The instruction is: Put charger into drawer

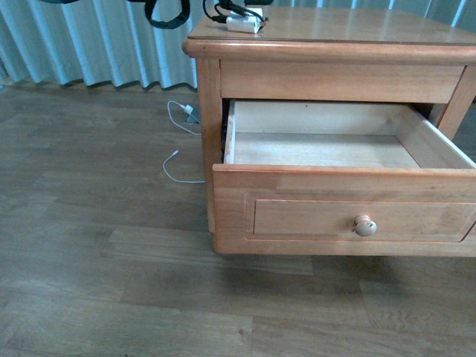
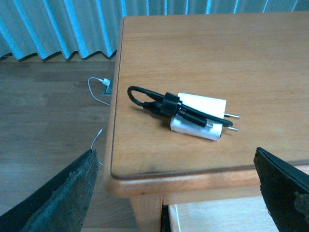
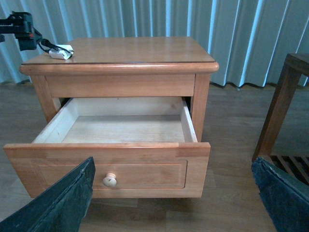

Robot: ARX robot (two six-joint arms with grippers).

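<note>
Charger (image 2: 199, 121) lies flat on nightstand top (image 2: 217, 53), near front left corner. Drawer (image 1: 342, 216) below stands pulled out. Your left gripper (image 2: 174, 154) is nearer one: hovers above and in front of charger, fingers spread wide, holding nothing. Charger's long axis, cable loop to prongs, runs roughly along front edge, so roughly in line with finger gap. You'll likely need wrist turn to pinch across short side. Right gripper (image 3: 172, 163) faces drawer from well back, fingers also spread wide, nothing held.
</note>
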